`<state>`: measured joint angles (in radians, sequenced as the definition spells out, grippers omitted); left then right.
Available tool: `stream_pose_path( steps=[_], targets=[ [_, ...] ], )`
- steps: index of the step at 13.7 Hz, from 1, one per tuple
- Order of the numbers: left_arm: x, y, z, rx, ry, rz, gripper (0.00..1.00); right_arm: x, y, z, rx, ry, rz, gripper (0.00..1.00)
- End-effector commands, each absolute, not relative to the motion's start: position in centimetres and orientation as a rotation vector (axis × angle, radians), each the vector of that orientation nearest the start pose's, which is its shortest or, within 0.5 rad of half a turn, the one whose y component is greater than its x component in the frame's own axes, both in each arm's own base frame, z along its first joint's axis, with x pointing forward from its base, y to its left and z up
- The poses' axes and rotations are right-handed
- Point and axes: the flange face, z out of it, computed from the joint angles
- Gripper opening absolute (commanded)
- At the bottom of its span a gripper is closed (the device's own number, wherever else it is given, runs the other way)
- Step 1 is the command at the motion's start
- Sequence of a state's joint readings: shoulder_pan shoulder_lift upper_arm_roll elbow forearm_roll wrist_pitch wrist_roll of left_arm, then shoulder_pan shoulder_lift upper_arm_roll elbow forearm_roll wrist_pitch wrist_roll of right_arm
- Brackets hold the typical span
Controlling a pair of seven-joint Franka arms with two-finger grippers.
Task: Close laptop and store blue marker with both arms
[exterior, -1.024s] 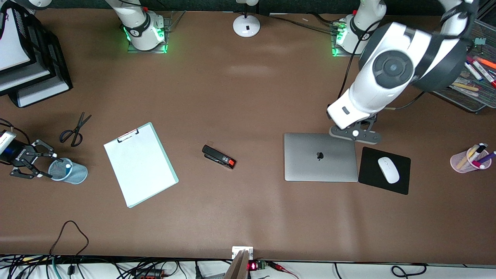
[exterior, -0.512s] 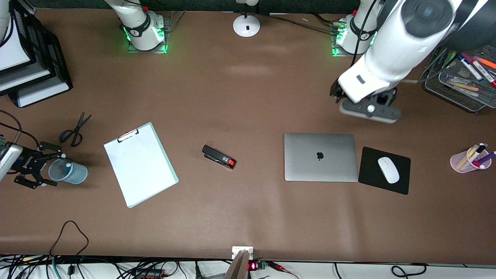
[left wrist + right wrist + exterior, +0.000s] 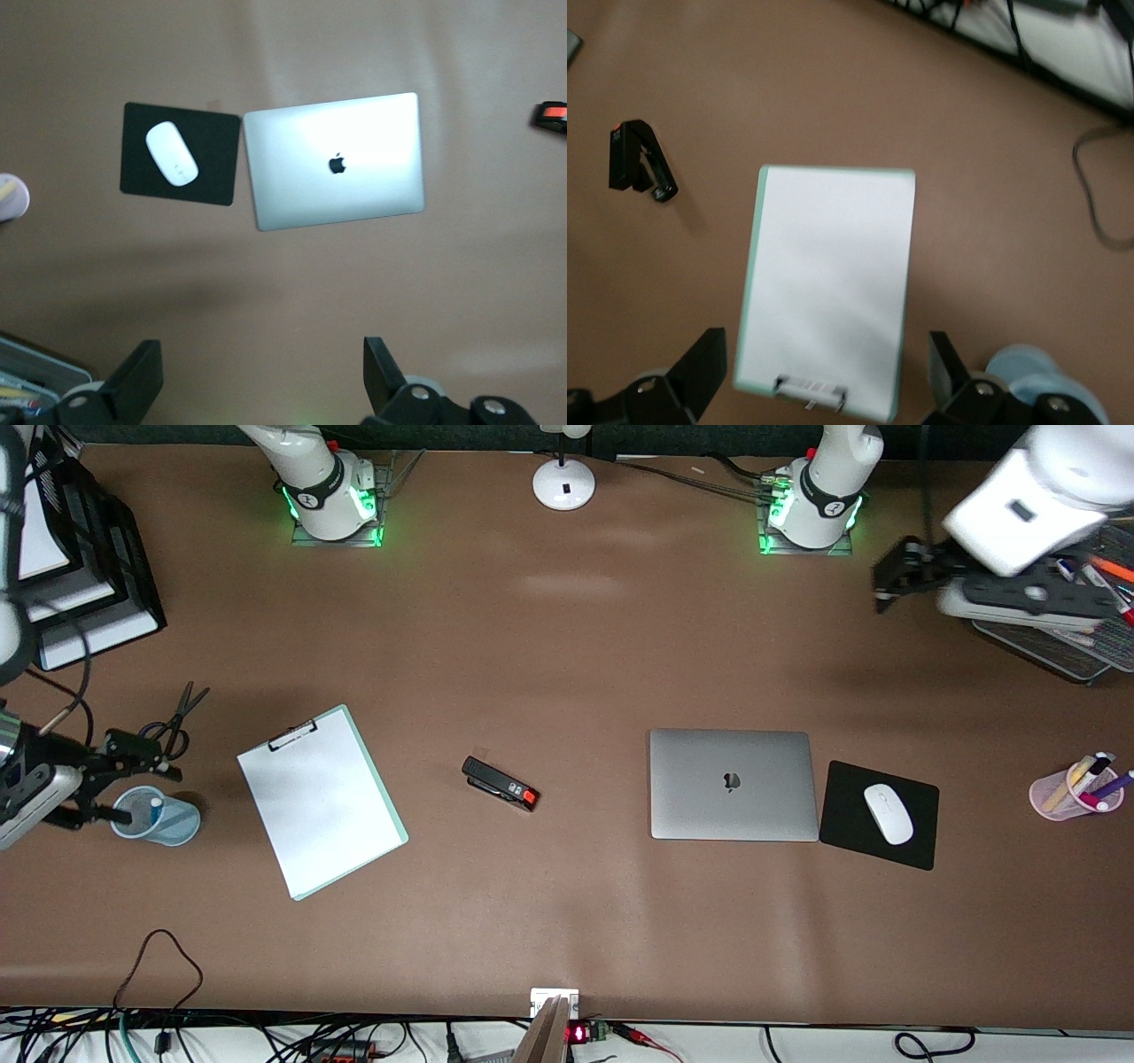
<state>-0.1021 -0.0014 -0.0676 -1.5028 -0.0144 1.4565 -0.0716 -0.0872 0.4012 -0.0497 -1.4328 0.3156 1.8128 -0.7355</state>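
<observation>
The laptop (image 3: pixel 733 784) lies shut and flat on the table, lid logo up, its edge just beside a black mouse pad (image 3: pixel 879 815) that carries a white mouse (image 3: pixel 888 813). The left gripper (image 3: pixel 895 576) hangs in the air well apart from it, over bare table near a mesh tray (image 3: pixel 1059 646) of pens, fingers spread wide and holding nothing. At the right arm's end of the table, the right gripper (image 3: pixel 133 779) hovers with fingers apart high above a blue mesh cup (image 3: pixel 155 817); the blue marker (image 3: pixel 156 808) stands inside that cup. Scissors (image 3: pixel 173 717) lie behind the cup, a clipboard (image 3: pixel 321 801) and a stapler (image 3: pixel 500 783) between cup and laptop.
</observation>
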Motion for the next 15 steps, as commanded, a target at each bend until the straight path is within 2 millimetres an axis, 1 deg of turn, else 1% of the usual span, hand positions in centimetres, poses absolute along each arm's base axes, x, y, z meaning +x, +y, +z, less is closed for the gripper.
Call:
stream_pose_path(
  steps=[1, 2, 3, 4, 5, 7, 9, 12, 14, 15],
  targets=[
    [52.4, -5.2, 63.4, -3.184, 0.062, 0.113, 1.0, 64.3, -3.0, 49.8, -2.887, -0.47, 0.074, 1.0],
    [52.6, -3.8, 63.5, -3.201, 0.017, 0.109, 1.0, 63.1, -1.7, 51.2, -2.939, -0.366, 0.157, 1.0],
    [52.6, -3.3, 63.7, -3.202, 0.002, 0.101, 1.0, 61.9, -0.2, 52.2, -2.98, -0.288, 0.229, 1.0],
    [52.7, -2.5, 63.7, -3.202, -0.02, 0.097, 1.0, 60.9, 0.6, 52.9, -3.01, -0.227, 0.271, 1.0],
    [52.7, -1.6, 63.6, -3.202, -0.04, 0.104, 1.0, 59.5, 1.3, 53.5, -3.026, -0.175, 0.287, 1.0],
    [52.7, -1.4, 63.6, -3.204, -0.04, 0.104, 1.0, 57.3, 0.9, 54.6, -3.062, -0.099, 0.247, 1.0],
    [52.6, -2.3, 64.1, -3.197, -0.013, 0.087, 1.0, 55.1, 0.7, 55.9, -3.089, -0.032, 0.185, 1.0],
    [52.6, -2.2, 64.0, -3.197, -0.013, 0.089, 1.0, 52.7, -0.1, 56.6, -3.09, -0.012, 0.109, 1.0],
    [52.6, -2.8, 63.9, -3.197, 0.004, 0.099, 1.0, 50.4, -0.4, 56.9, -3.118, 0.033, 0.011, 1.0],
    [52.7, -2.8, 63.9, -3.199, 0.002, 0.105, 1.0, 50.0, -0.5, 57.5, -3.137, 0.028, -0.023, 1.0]
  ],
)
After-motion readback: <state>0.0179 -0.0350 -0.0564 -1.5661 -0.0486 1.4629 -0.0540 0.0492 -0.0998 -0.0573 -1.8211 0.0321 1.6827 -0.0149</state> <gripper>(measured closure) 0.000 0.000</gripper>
